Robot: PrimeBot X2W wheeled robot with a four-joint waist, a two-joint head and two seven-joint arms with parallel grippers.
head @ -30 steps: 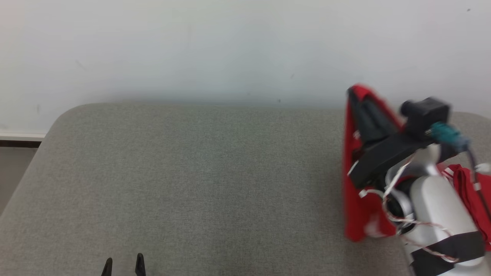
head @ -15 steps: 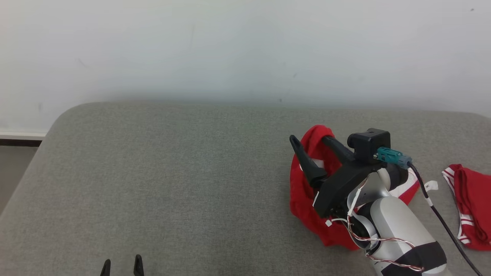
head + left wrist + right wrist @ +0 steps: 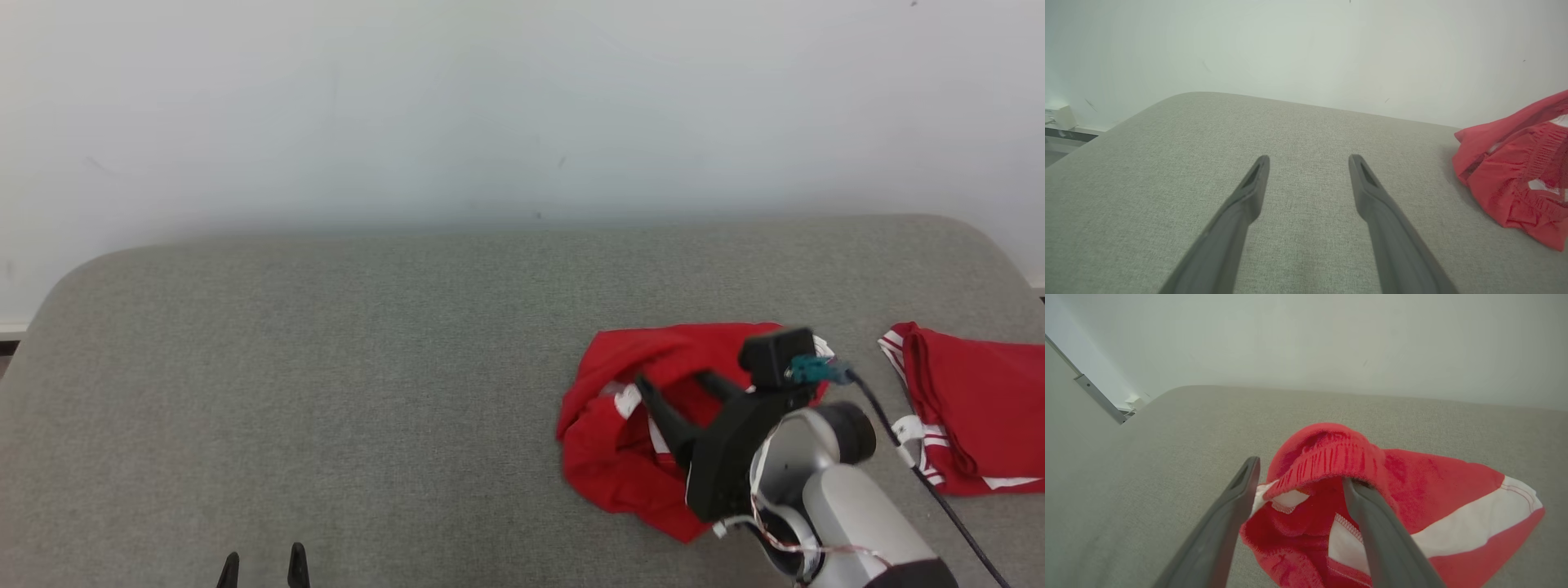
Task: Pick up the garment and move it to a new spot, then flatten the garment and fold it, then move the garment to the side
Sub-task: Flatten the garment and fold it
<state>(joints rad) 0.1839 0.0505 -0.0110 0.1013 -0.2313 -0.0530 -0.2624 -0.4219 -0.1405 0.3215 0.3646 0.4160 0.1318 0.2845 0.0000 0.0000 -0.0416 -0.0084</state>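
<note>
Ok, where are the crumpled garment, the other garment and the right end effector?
crumpled garment (image 3: 604,465): head view, left part.
other garment (image 3: 980,408): head view, middle.
right end effector (image 3: 669,379): head view, between fingertips.

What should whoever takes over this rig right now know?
Left gripper: open, idle at the near edge of the grey cushion.
Right gripper: open, just released; the waistband is draped over one of its fingers.
Garment: crumpled on the cushion, right of centre. A second red garment lies further right.
Done: pickup and move.
Left: flatten, fold, move aside.
</note>
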